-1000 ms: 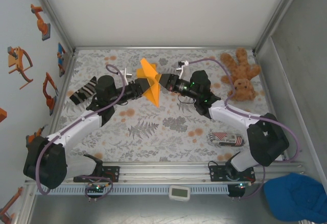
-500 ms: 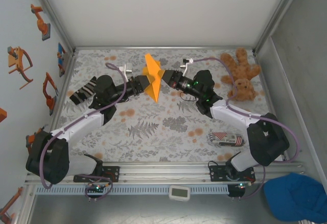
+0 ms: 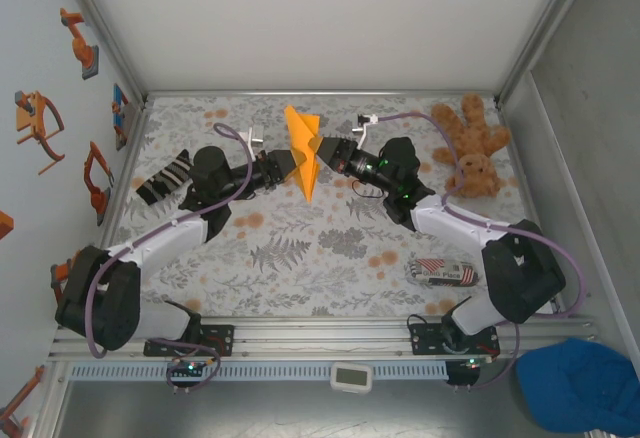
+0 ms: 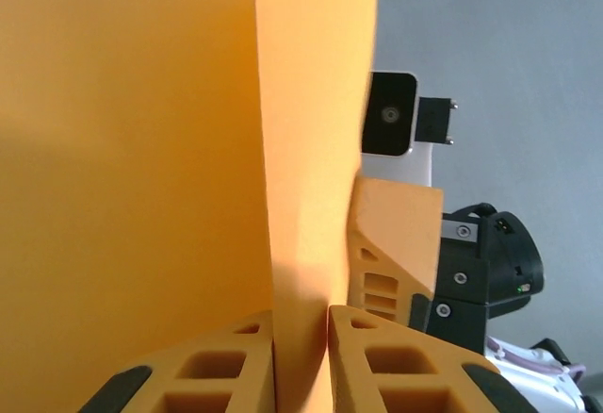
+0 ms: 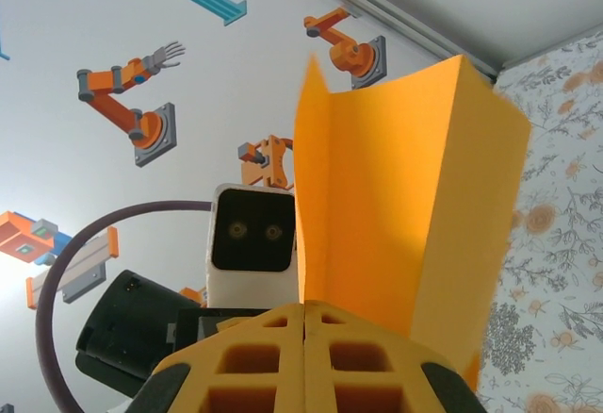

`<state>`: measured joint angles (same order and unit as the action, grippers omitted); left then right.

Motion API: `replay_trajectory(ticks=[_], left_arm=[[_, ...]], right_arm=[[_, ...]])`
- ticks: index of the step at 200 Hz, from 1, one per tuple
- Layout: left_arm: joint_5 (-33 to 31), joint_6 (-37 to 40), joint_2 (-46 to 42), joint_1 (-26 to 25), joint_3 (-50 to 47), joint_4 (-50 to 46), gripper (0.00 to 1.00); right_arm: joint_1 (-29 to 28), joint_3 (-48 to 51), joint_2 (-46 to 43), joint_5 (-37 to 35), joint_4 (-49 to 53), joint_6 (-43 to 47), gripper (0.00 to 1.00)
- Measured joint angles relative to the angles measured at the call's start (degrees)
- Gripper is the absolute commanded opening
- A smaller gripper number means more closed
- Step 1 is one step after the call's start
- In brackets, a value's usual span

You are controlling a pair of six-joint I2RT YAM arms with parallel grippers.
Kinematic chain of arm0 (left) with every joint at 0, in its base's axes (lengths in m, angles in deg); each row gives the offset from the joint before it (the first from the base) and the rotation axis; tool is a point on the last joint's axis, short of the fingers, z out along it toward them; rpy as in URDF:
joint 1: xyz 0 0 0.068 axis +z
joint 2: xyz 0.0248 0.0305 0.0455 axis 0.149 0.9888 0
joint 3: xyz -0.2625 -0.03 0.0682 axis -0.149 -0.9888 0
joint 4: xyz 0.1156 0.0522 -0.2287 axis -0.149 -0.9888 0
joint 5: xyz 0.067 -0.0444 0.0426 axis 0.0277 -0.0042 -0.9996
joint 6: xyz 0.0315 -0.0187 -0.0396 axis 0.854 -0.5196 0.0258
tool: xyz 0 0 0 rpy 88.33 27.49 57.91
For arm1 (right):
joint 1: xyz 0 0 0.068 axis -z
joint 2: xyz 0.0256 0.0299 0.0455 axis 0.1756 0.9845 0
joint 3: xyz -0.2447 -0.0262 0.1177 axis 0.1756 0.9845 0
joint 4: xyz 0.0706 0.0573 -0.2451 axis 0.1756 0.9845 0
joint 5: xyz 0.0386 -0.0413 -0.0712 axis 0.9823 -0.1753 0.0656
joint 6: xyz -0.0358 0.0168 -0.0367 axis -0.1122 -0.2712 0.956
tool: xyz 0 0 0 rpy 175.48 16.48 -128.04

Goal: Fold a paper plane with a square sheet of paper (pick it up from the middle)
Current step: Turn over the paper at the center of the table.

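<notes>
The orange sheet of paper (image 3: 302, 138) is creased into a narrow shape with a pointed lower end, like a paper plane, and hangs in the air above the middle of the far table. My left gripper (image 3: 291, 165) grips it from the left and my right gripper (image 3: 321, 150) from the right, tips almost meeting. In the left wrist view the paper (image 4: 141, 149) runs up from the left gripper (image 4: 301, 323), whose jaws press a fold. In the right wrist view the right gripper (image 5: 304, 314) is shut tight with the paper (image 5: 405, 196) rising from it.
A brown teddy (image 3: 472, 148) lies at the back right. A red-and-white striped packet (image 3: 444, 271) sits near the right arm's base. A black-and-white striped object (image 3: 162, 178) lies at the left. The table's walls stand close at the left, back and right.
My left gripper has closed onto the paper and moved slightly right. The paper's spread left flap has drawn in, so it looks narrower. The right gripper stayed shut.
</notes>
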<state>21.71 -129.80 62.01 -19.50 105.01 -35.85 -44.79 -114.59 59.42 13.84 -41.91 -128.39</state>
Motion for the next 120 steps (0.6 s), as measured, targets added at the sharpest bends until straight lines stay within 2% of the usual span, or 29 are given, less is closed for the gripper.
replay_trajectory(ticks=[47,77,120], left_arm=[[0.6,-0.9,0.0,-0.1,0.0,2.3,0.12],[0.5,-0.9,0.2,-0.1,0.0,1.9,0.09],[-0.2,1.4,0.1,0.0,0.0,-1.9,0.05]], right_arm=[[0.5,0.4,0.2,0.0,-0.3,0.0,0.0],[1.2,1.7,0.1,-0.1,-0.6,-0.3,0.19],[3.3,4.5,-1.6,-1.4,0.5,0.3,0.38]])
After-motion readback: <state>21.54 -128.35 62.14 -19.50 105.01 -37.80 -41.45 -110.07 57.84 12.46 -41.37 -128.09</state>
